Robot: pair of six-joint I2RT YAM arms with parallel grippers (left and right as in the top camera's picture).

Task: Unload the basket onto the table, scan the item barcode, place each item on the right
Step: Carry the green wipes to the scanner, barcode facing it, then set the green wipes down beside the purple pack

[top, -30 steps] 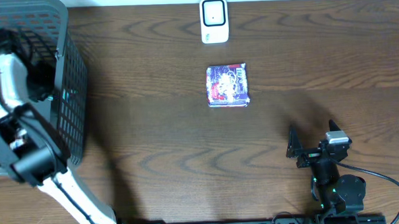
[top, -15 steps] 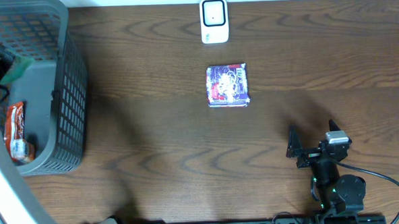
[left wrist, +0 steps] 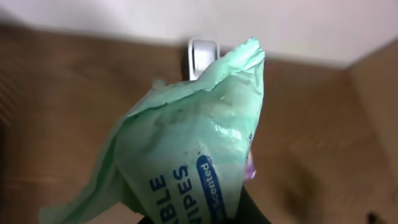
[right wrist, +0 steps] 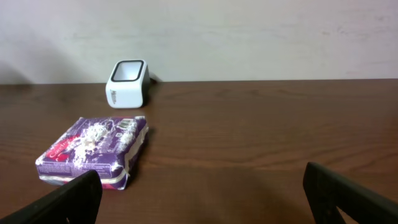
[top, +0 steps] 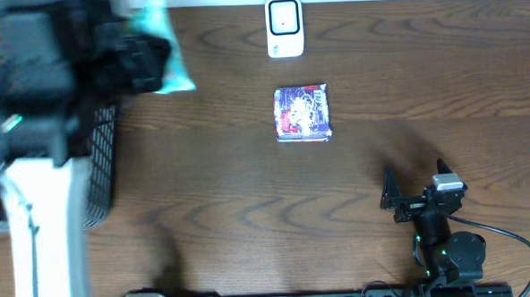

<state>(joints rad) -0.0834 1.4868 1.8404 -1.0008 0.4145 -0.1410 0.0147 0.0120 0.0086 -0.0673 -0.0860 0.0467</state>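
Scanner (top: 285, 27) behind the packet (top: 302, 114) at mid-table; basket (top: 104, 160) far left

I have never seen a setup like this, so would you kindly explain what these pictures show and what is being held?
These are two robot arms at a wooden table, each ending in a two-finger gripper. One picture looks down from above; the other two come from a small camera on each wrist. On the table are a white barcode scanner near the far edge, a purple packet in front of it, and a grey basket at the left. The left gripper is shut on a green pack of wipes, raised above the table beside the basket. The right gripper is open and empty near the front edge.
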